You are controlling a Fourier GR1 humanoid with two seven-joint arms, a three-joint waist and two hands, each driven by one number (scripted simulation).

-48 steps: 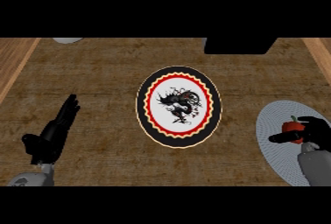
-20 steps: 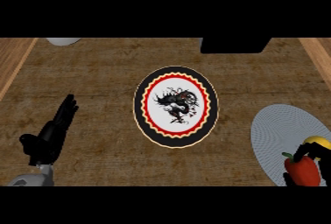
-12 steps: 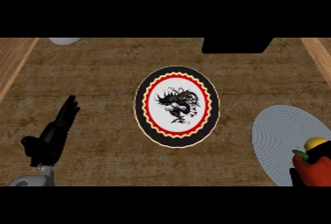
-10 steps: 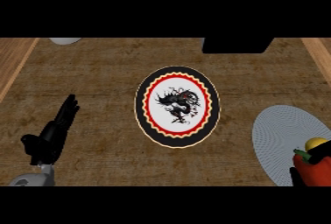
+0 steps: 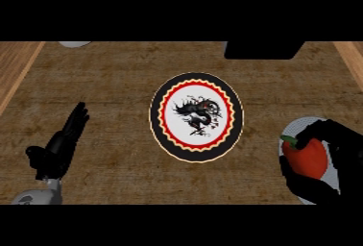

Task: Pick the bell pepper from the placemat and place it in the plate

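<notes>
- Red at lower right: seeing the bell pepper point(image 5: 306, 157), glossy, with its green stem point(image 5: 288, 140) sticking out at the upper left.
- Clamping round it with the right hand point(image 5: 315, 186): black fingers point(image 5: 345, 144) curling over the pepper's top and right side, the rest of the hand cupping it from below and from the left.
- Hiding only the pepper's edges behind that hand, leaving most of the red body and the stem showing.
- Overlapping the pale grey placemat point(image 5: 299, 127) in the head view, with only slivers of the mat peeking out past hand and pepper.
- Not telling from this angle whether the pepper is touching the mat or being held clear of it.
- Sitting well apart from the plate point(image 5: 157, 115), off to its right and somewhat lower in the view, so not in the plate.
- Showing the plate near the counter's middle: black rim, red and yellow scalloped ring, white centre carrying a black and red figure.
- Resting the left hand point(image 5: 62, 141) at lower left, open, fingers straight and close together, pointing toward the view's top, well apart from the plate.
- Showing a bit of grey forearm point(image 5: 35, 197) below that hand at the bottom edge.
- Running brown wood grain across the counter point(image 5: 113, 86), with lighter wooden strips point(image 5: 18, 72) along the left and right sides.
- Cutting off a black block point(image 5: 262, 49) at the top edge, up and right of the plate.
- Cutting off a pale rounded thing point(image 5: 74, 44) at top left, too little showing to identify it.
</notes>
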